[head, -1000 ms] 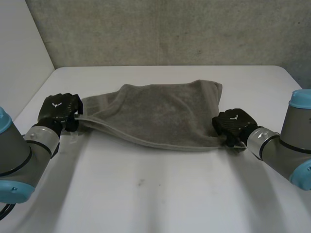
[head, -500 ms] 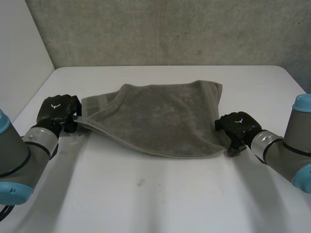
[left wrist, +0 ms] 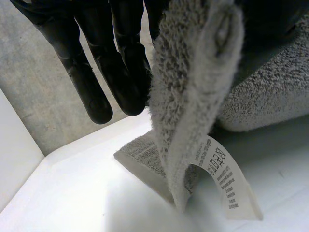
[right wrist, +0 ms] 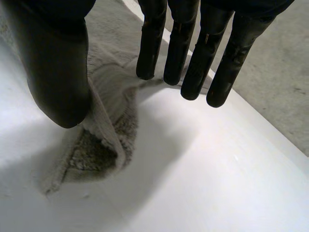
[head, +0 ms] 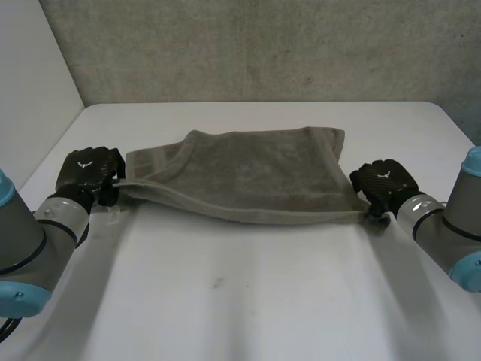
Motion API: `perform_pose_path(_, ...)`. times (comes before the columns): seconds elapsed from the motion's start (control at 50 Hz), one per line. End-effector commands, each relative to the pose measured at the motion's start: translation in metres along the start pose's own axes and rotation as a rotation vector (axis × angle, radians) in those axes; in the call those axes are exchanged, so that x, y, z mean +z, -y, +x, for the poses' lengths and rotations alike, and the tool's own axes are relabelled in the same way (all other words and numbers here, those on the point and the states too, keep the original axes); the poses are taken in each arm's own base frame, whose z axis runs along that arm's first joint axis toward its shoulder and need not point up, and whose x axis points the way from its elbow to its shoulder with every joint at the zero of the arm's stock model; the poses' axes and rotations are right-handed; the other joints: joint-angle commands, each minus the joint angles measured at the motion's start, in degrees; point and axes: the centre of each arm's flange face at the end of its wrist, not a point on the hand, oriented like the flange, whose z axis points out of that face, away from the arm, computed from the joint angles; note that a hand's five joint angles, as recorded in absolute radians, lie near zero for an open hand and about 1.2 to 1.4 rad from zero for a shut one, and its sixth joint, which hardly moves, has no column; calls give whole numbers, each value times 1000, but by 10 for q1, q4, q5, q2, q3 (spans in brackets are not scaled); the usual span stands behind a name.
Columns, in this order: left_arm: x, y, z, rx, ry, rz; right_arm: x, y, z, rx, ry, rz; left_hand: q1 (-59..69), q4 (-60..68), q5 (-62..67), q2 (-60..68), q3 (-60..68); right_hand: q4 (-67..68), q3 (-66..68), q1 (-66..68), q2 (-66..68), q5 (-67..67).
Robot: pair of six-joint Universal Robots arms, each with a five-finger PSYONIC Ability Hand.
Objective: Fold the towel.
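Nearest the camera lay the bare white surface point(head: 248, 301), and just past it both arms reached in from the sides. The left robot hand point(head: 90, 171) had the near left corner of the grey terry-cloth towel point(head: 255, 173) pinched between its black fingers point(left wrist: 96, 82) and thumb. In the left wrist view that corner hung down from the grip, with a white printed care label point(left wrist: 227, 181) dangling off it just above the surface.

Over on the other side, the right robot hand point(head: 383, 183) was open at the near right corner. Its wrist view showed straight fingers point(right wrist: 193, 53) on one side and the thumb point(right wrist: 58, 67) on the other, with a ridge of cloth rising between them and the corner's tip resting on the surface under the thumb.

Between the two hands the towel's near hem ran stretched in a long, shallow line. Behind it the rest of the cloth lay spread across the middle of the surface, and beyond that stood the grey concrete wall point(head: 248, 45).
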Motion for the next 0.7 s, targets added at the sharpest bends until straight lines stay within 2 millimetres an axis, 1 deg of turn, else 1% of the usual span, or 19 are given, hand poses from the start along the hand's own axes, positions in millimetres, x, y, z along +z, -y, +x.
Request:
perform_pose_path(0.02,0,0,0,1,0,-1,3,-3,4,13,-14,-12,113,102,110,102,103,-55,-61,-49,-70,-36)
perform_pose_path(0.2,1,0,-3,0,7,-2,3,-4,6,61,-18,-54,113,102,110,102,103,-63,-70,-57,-78,-45)
perform_pose_path(0.36,1,-1,-4,0,12,-3,-3,-9,0,118,40,-142,113,102,110,102,103,-63,-70,-57,-78,-45)
perform_pose_path(0.48,1,-1,-4,1,12,-3,-4,-11,-2,141,47,-152,113,102,110,102,103,-45,-51,-38,-60,-26)
perform_pose_path(0.54,1,-1,-4,1,12,-3,-2,-14,-3,142,47,-156,113,102,110,102,103,-14,-21,-8,-30,4)
perform_pose_path(0.56,1,-1,-4,1,12,-3,-1,-15,-3,142,47,-155,113,102,110,102,103,22,16,28,7,41)
perform_pose_path(0.58,1,-1,-4,1,12,-3,-1,-15,-3,142,47,-155,113,102,110,102,103,23,16,29,8,41)
perform_pose_path(0.6,1,-1,-4,1,12,-3,0,-16,-2,142,42,-152,113,102,110,102,103,68,61,74,52,86)
perform_pose_path(0.62,1,-1,-4,1,12,-3,3,-17,-2,138,33,-142,113,102,110,102,103,153,147,159,138,172)
perform_pose_path(0.64,1,-1,-4,1,12,-3,3,-17,-2,138,33,-142,113,102,110,102,103,154,147,160,139,172)
perform_pose_path(0.68,1,-1,-4,1,12,-3,7,-15,3,149,10,-115,113,102,110,102,103,438,431,444,423,456)
perform_pose_path(0.7,1,-1,-4,1,12,-3,7,-15,3,149,10,-115,113,102,110,102,103,439,433,445,424,458)
